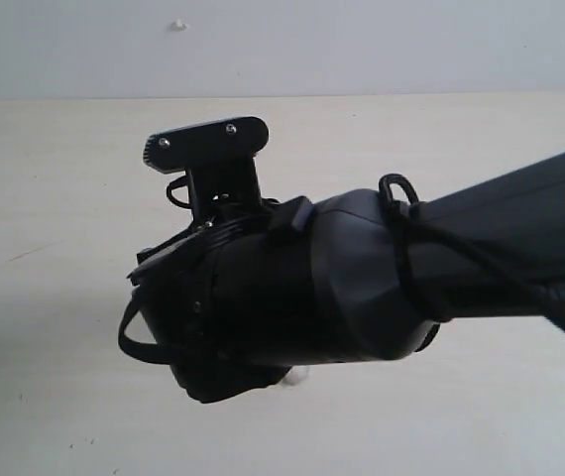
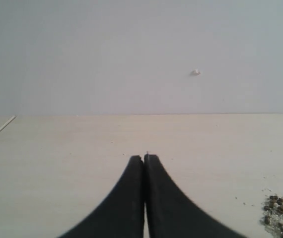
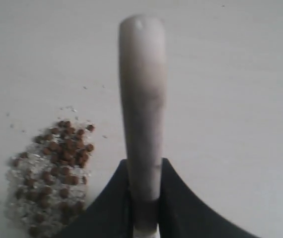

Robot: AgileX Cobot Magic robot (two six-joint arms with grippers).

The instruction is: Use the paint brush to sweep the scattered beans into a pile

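Observation:
In the right wrist view my right gripper is shut on the pale handle of the paint brush, which sticks out past the fingertips; its ferrule and bristles are out of view. Beside the gripper lie the reddish-brown beans, gathered with whitish crumbs into a pile on the pale table. The left wrist view shows my left gripper shut with nothing in it, well above the table, and an edge of the pile off to one side. In the exterior view the right arm fills the middle and hides brush and beans.
The pale wooden table runs back to a plain grey wall bearing a small white mark. A few stray specks lie near the pile.

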